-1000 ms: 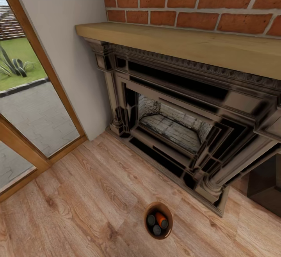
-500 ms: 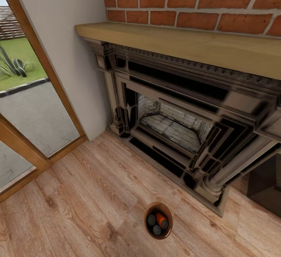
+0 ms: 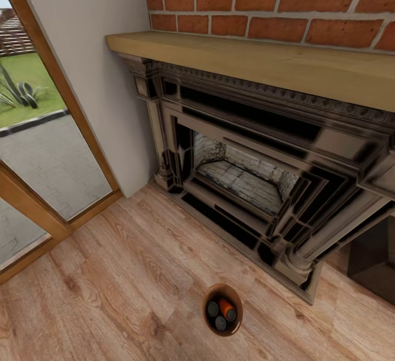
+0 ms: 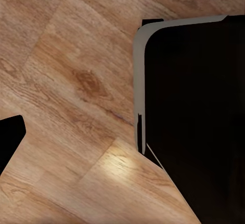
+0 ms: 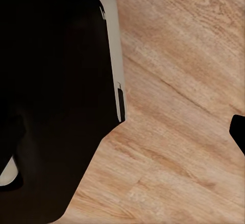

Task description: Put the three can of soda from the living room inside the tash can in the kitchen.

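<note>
A: Three cans [image 3: 221, 311] sit inside the pail [image 3: 211, 325], pail upright on the plank floor [image 3: 109, 289], just before the fireplace [image 3: 263, 174], near its middle.

B: Jaws?

A: Cannot tell. Wrist views give dark robot body [image 4: 199, 117] over planks.

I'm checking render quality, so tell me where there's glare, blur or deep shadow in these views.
Head view: sharp overall, glossy reflections on the dark fireplace, cans in the bin readable. Left wrist view: soft bright patch on the plank floor, black featureless body alongside. Right wrist view: similar black mass, slightly soft floor grain.
</note>
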